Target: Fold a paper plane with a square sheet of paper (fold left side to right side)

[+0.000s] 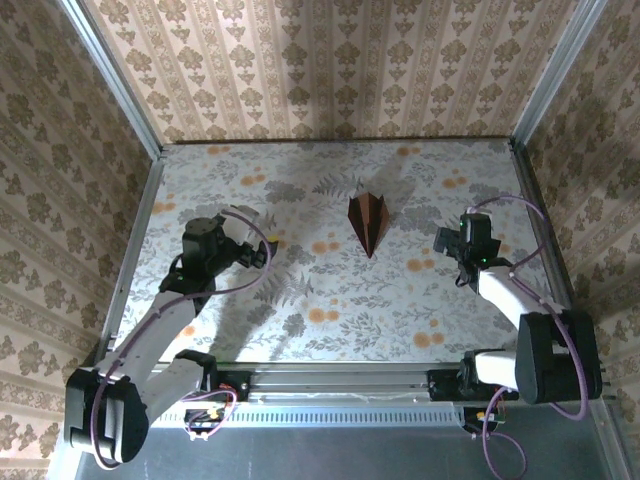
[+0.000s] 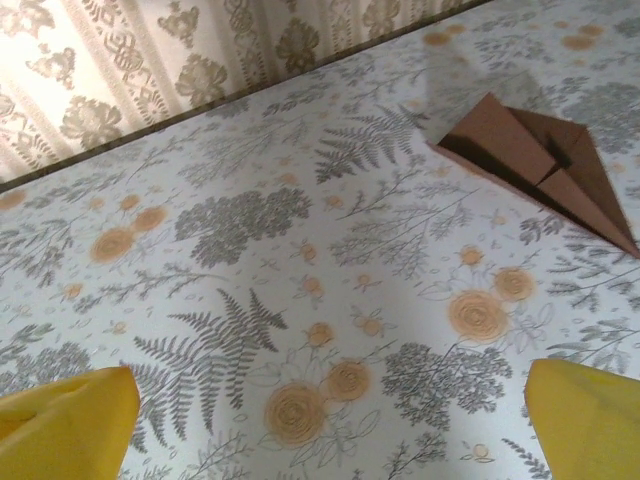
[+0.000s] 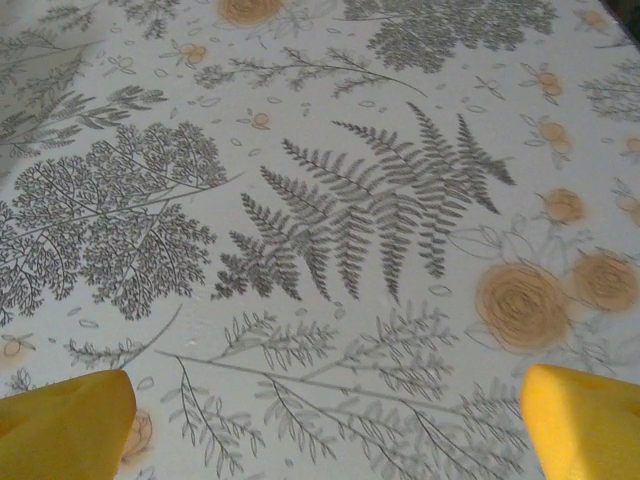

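Paper plane (image 1: 369,222) is lying folded on the fern-printed worktop (image 1: 300,310), at the far centre, its nose pointing toward the near edge. Left tool (image 1: 260,242) is hovering to the plane's left, its 2 yellow fingers (image 2: 62,420) spreading wide and gripping nothing. Right tool (image 1: 447,243) is hovering to the plane's right, well apart from it, fingers likewise spreading wide above bare worktop.

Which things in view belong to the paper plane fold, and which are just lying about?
Job:
- paper plane, already folded, lying mid-table
- left gripper, open, off the paper
- right gripper, open, over bare table

Not the job:
- fern-and-flower table covering
- patterned wall panels around the table
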Controlling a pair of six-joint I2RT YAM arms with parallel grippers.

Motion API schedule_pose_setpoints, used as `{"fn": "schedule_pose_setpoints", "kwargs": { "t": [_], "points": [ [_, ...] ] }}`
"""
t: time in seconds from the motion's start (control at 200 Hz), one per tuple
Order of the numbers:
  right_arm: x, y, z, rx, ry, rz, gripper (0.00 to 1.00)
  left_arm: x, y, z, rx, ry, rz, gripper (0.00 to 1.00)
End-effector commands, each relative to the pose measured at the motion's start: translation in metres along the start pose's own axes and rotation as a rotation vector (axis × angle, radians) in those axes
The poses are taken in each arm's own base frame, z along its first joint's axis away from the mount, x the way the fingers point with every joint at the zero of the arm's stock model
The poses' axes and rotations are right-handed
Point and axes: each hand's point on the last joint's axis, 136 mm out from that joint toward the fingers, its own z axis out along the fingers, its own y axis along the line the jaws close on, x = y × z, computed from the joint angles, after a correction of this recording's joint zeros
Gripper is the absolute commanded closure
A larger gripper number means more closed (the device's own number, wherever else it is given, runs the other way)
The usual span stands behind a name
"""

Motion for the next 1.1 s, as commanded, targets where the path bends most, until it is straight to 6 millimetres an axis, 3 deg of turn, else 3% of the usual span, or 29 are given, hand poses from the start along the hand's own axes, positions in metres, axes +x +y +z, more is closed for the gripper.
{"fn": "schedule_pose_setpoints", "kwargs": {
  "t": [0.0, 0.2, 0.285, 0.51, 0.885, 1.095],
  "points": [
    [-0.034, 0.014, 0.006, -0.077, -0.177, 0.007, 0.00, 0.008, 0.014, 0.005, -0.066, 0.016, 0.023, 0.00],
    [-0.056, 0.033, 0.006, -0.167, -0.306, -0.045, 0.00, 0.026, 0.026, 0.015, -0.111, 0.057, -0.008, 0.00],
    [-0.047, 0.038, 0.022, -0.181, -0.296, -0.065, 0.00, 0.036, 0.032, 0.019, -0.131, 0.074, -0.025, 0.00],
    [-0.042, 0.044, 0.024, -0.208, -0.290, -0.086, 0.00, 0.054, 0.048, 0.024, -0.192, 0.119, -0.028, 0.00],
    [-0.034, 0.047, 0.023, -0.237, -0.329, -0.097, 0.00, 0.045, 0.047, 0.017, -0.190, 0.076, -0.038, 0.00],
    [-0.034, 0.047, 0.022, -0.238, -0.331, -0.099, 0.00, 0.032, 0.047, -0.007, -0.235, 0.073, -0.173, 0.00]
  ]
}}
